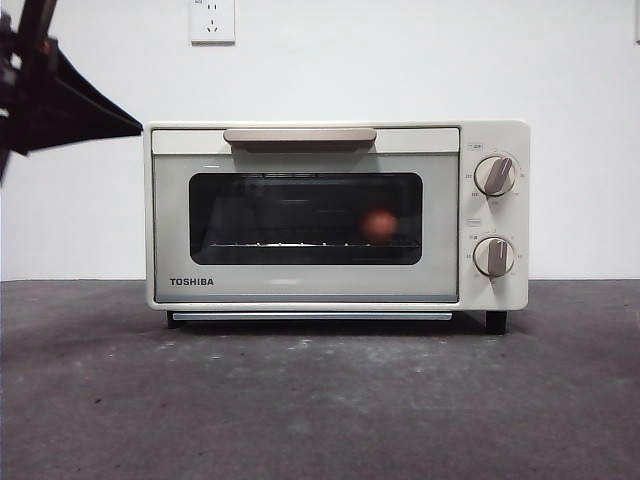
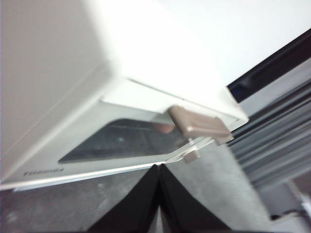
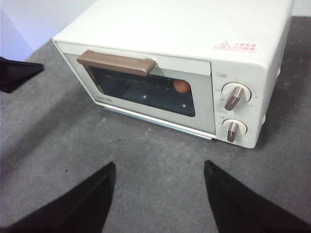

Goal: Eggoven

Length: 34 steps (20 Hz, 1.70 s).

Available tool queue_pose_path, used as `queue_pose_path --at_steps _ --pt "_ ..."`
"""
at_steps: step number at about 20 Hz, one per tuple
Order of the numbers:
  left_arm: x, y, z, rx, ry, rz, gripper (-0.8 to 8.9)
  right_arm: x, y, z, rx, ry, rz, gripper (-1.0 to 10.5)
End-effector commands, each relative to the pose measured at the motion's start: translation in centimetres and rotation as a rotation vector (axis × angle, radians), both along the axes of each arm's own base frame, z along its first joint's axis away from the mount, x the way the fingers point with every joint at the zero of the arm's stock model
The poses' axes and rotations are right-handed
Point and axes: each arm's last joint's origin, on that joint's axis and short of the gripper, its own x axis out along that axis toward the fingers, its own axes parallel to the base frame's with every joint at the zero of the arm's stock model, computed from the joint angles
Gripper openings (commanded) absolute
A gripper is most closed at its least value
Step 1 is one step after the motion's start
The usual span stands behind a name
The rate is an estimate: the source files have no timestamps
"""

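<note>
Front view: cream TOSHIBA toaster oven (image 1: 337,215) is seen standing on the dark grey bench (image 1: 320,400), door shut, beige handle (image 1: 300,137) across the top, two knobs (image 1: 495,175) at its side. Small reddish-brown egg (image 1: 379,224) is seen blurred behind the dark glass window (image 1: 305,218), resting on the wire rack. A black tool tip is seen at the upper corner, near the oven's top edge.

Left wrist view: left tool (image 2: 159,170) is seen with jaws pressed together, holding nothing, just beside the oven's door edge near the handle.

Right wrist view: right tool (image 3: 159,194) is seen spread wide above bare bench, apart from the oven front; egg visible through the window
</note>
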Motion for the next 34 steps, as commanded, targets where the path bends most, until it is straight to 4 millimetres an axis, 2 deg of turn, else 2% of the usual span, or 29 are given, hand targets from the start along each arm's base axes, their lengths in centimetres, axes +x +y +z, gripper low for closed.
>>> queue_pose_path --at_steps 1,4,8,12,18,25,34 --pt "-1.5 -0.3 1.0 0.141 -0.064 0.041 0.07 0.3 0.3 0.4 -0.005 -0.01 0.012 2.9" --pt "-3.6 -0.6 1.9 0.244 -0.086 0.097 0.07 0.9 0.6 0.1 -0.02 0.011 0.016 2.7" --pt "-6.1 -0.8 3.0 0.338 -0.129 0.155 0.07 1.4 0.9 -0.2 -0.038 -0.004 0.028 1.7" --pt "-8.2 -0.7 4.1 0.373 -0.176 0.202 0.07 2.0 1.4 -1.2 0.007 -0.078 0.039 0.0" --pt "-10.5 -0.1 4.8 0.391 -0.211 0.234 0.07 2.2 1.6 -4.0 0.093 -0.212 0.075 0.0" --pt "-11.9 0.3 4.9 0.435 -0.226 0.259 0.07 2.2 1.6 -7.0 0.139 -0.298 0.076 0.0" --pt "-12.0 0.3 4.9 0.424 -0.222 0.263 0.07 2.3 1.6 -7.2 0.124 -0.302 0.047 0.0"
